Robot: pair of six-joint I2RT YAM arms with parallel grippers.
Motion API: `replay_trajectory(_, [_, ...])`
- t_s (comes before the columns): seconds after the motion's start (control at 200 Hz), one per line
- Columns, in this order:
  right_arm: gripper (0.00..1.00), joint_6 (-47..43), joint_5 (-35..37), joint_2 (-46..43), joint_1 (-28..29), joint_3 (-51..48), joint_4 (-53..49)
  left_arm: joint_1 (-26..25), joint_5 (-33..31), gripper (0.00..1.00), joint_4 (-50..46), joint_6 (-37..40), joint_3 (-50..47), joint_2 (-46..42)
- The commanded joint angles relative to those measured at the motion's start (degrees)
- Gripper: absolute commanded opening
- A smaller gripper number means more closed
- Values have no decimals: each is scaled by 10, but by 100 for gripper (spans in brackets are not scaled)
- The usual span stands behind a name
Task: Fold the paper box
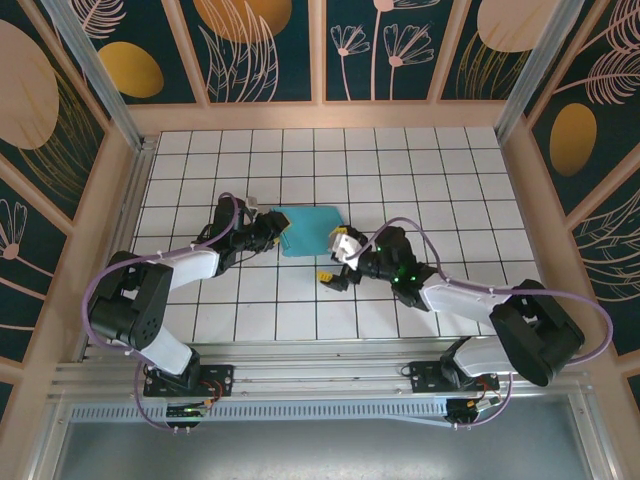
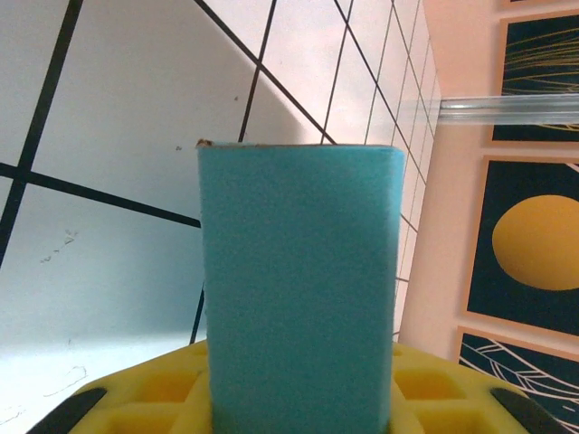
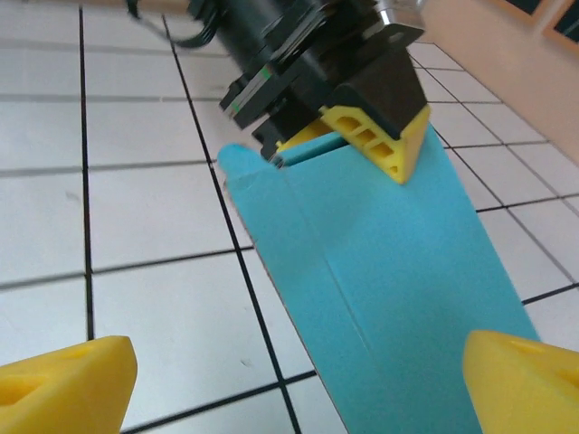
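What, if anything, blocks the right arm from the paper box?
Likely nothing, so yes: the right fingers stand open close by the paper box; the left fingers hold its far end.

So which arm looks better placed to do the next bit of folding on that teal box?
Probably the right. Its end effector stands open at one end of the paper box, free to push or grip a flap. The left end effector is clamped on the opposite end, so it is better left steadying the box.

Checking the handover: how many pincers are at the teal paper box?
2: left pincer clamped on the flat teal paper box, left edge; right pincer open at its right edge.
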Motion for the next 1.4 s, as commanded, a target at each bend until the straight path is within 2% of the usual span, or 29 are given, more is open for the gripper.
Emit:
replay_trajectory(0.0, [94, -118, 36, 16, 13, 3, 52, -2, -8, 32, -25, -1, 15, -18])
replay_trajectory(0.19, [95, -117, 108, 89, 26, 14, 104, -2, -13, 31, -37, -2, 17, -23])
replay_trajectory(0.325, [96, -131, 163, 153, 33, 20, 190, -2, -13, 31, -44, -3, 19, -26])
replay_trajectory(0.596, [93, -252, 300, 264, 61, 29, 349, -2, -15, 30, -53, -12, 25, -31])
replay_trajectory(0.701, [88, -272, 325, 280, 66, 42, 346, -2, -15, 30, -63, -8, 31, -30])
replay_trajectory(0.961, [64, -277, 343, 311, 71, 48, 368, -2, -16, 29, -66, -17, 32, -34])
replay_trajectory(1.171, [48, -277, 346, 323, 72, 52, 378, -2, -22, 29, -63, -37, 27, -43])
replay_trajectory(1.391, [39, -274, 347, 307, 72, 42, 381, -2, -15, 31, -43, -60, 24, -54])
